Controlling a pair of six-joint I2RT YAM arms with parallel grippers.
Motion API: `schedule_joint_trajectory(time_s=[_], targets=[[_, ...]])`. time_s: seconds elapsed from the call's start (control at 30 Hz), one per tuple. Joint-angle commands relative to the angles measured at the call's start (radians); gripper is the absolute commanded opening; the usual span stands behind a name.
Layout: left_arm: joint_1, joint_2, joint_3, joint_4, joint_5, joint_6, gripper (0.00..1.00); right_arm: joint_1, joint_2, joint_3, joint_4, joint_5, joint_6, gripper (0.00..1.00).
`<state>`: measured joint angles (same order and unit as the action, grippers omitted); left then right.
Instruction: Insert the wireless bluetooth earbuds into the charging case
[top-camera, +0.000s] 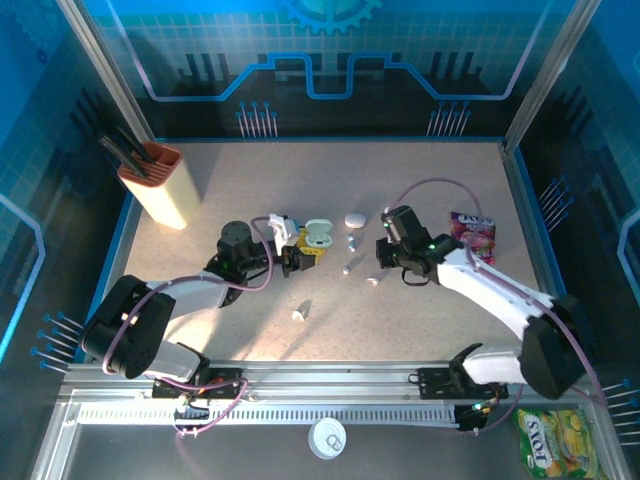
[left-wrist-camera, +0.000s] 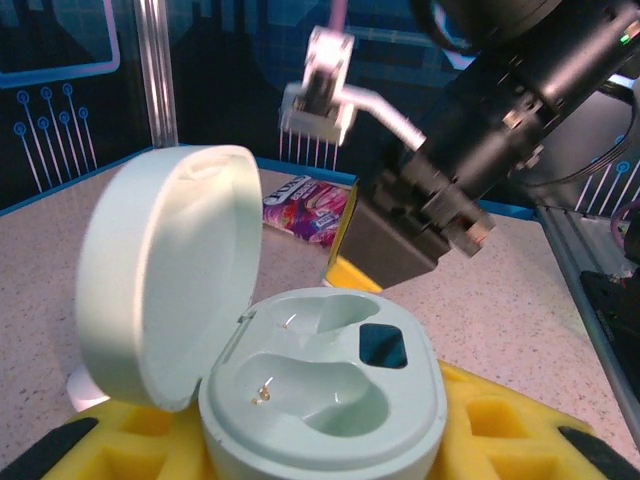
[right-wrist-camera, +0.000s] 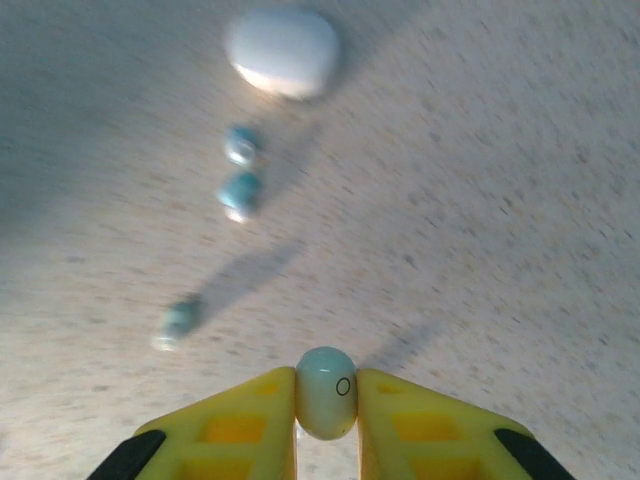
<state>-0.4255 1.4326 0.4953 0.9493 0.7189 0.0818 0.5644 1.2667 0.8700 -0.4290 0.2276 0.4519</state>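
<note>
Top external view. Finds the left end effector left of centre, closed narrowly on the pale green charging case with its lid raised. Finds the right end effector just right of centre, pinching the held earbud low over the table. Between them, loose earbuds below a closed white case. Lower down, left of centre, a stray earbud well apart from the rest.

Left wrist view. Looks down on the charging case at lower centre, seated between yellow fingers. Shows the lid swung up and tilted at left, and two moulded wells facing upward. Behind, at upper right, the right arm, and a pink snack packet lying on the table.

Right wrist view. Shows yellow fingers almost together at bottom centre, squeezing the held earbud. Beyond, blurred: the white case at top, loose earbuds beneath it, and one more at middle left.
</note>
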Motion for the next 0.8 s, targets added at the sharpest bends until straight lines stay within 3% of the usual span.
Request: schedule_joint_trajectory(time_s=[0.0,0.3,0.77], targets=[[-0.011,0.009,0.037,0.009,0.019,0.027,0.36,0.037,-0.094,-0.023,0.126,-0.141,-0.127,0.19],[-0.024,0.034,0.052,0.028,0.079,0.027,0.36,0.146,-0.210,0.039,0.159,-0.256,-0.295,0.18],[-0.029,-0.006,0.051,-0.052,0.105,0.079,0.36,0.220,-0.073,0.165,0.173,-0.266,-0.354,0.18]])
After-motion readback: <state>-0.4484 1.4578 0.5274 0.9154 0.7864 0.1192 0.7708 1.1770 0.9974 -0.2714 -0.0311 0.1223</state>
